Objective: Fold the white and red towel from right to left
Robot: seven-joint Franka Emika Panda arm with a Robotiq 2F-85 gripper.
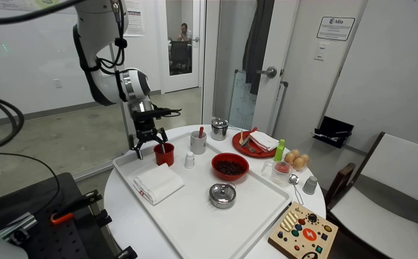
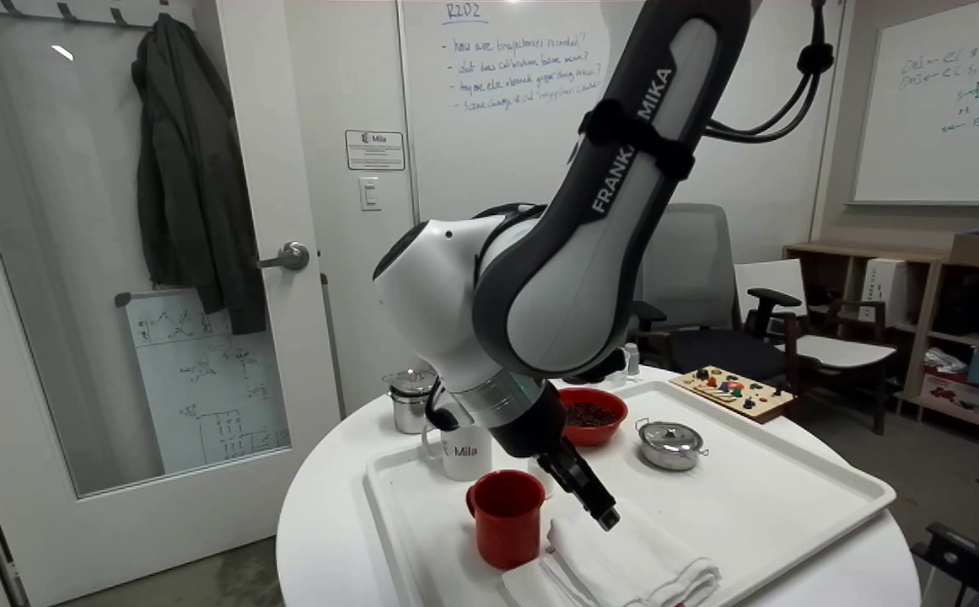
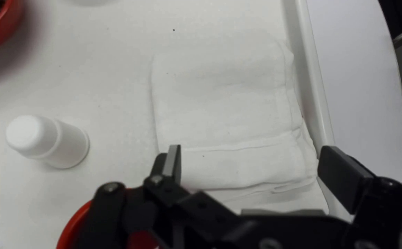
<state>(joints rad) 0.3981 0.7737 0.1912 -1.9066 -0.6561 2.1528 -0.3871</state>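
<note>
The white and red towel [image 1: 162,182] lies folded in layers on the tray, close to its rim. A bit of red shows at its side in an exterior view. It also shows in an exterior view [image 2: 624,563] and in the wrist view [image 3: 218,103], where one lower layer sticks out on the gripper's side. My gripper [image 1: 152,153] is open and empty, its fingers wide apart. In the wrist view the gripper [image 3: 251,155] spans the towel's near end from above; it also shows in an exterior view [image 2: 609,518]. No fingertip touches the cloth.
A red cup [image 2: 508,518] stands right beside the gripper. A white bottle [image 3: 48,141], a white mug [image 1: 198,142], a red bowl [image 1: 230,158] and a lidded metal pot [image 1: 222,196] stand on the white tray [image 1: 165,235]. A red plate [image 1: 236,142] lies beyond.
</note>
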